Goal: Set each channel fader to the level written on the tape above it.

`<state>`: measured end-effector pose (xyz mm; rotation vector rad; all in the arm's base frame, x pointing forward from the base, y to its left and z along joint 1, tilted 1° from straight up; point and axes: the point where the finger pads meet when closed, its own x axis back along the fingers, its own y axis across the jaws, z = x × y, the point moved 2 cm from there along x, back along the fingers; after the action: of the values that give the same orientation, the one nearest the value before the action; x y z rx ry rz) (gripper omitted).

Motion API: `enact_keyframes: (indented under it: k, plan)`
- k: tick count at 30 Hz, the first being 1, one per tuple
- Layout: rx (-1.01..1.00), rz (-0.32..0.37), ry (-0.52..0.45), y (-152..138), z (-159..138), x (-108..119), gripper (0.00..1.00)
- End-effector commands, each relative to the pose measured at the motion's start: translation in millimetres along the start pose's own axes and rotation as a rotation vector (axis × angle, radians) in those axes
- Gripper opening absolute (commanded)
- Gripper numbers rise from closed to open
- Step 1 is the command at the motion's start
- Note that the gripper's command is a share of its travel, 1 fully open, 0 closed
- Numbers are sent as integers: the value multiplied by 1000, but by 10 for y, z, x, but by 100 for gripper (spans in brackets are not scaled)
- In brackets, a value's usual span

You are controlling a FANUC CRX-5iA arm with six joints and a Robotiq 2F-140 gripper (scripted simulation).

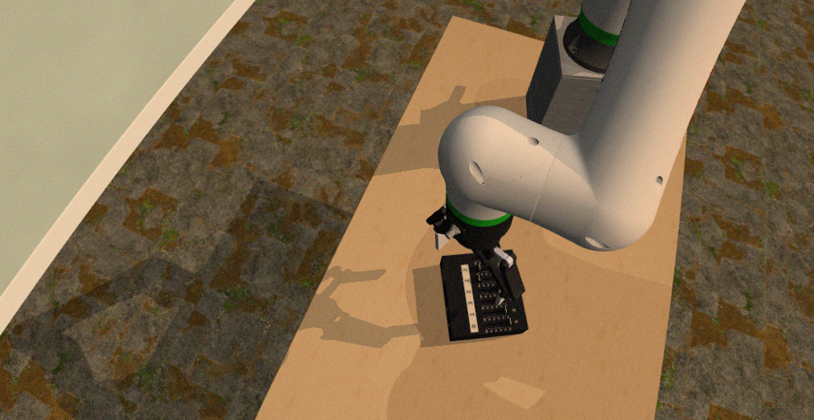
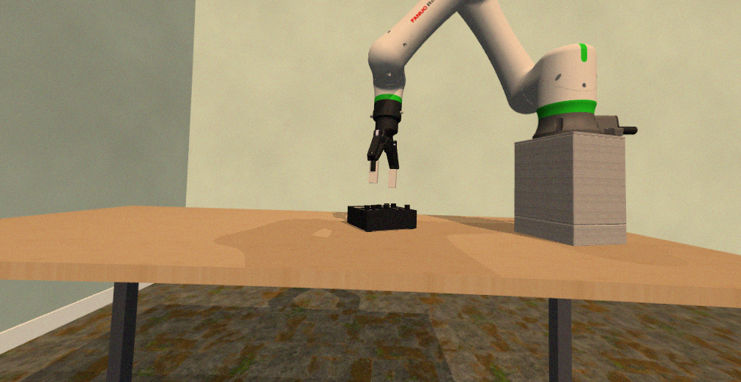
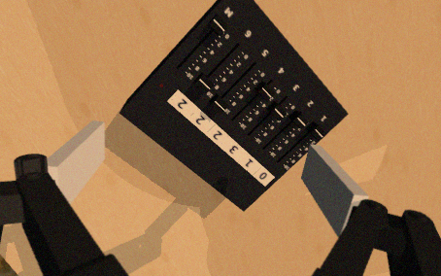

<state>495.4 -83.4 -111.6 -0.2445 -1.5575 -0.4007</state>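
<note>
The black lighting desk [image 3: 233,104] stands on its feet on the wooden table; it also shows in the top view [image 1: 483,297] and the exterior view [image 2: 382,216]. Its white tape [image 3: 220,138] reads 0, 1, 3, 2, 2, 2 for channels 1 to 6. The master fader cap [image 3: 217,25] sits at the end of its slot far from the tape. The caps of channels 5 and 6 sit near the tape, and the other caps sit farther from it. My gripper [image 3: 208,151] [image 2: 382,177] is open and empty. It hovers a little above the desk, with one finger on each side in the wrist view.
The robot's grey pedestal [image 2: 570,187] stands on the table to the right of the desk. In the top view the arm's gripper hangs over the desk and hides part of it. The table's long edges lie on either side.
</note>
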Motion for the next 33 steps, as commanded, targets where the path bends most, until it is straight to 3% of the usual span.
enact_keyframes:
  k: [1,3,4,10,33]
  plan:
    - [-275,41,-21,2,3,-8,0]
    - [-275,41,-21,2,3,-8,0]
    - [-416,51,-27,5,4,-8,0]
    - [-651,97,-49,15,3,-9,0]
    - [-651,97,-49,15,3,-9,0]
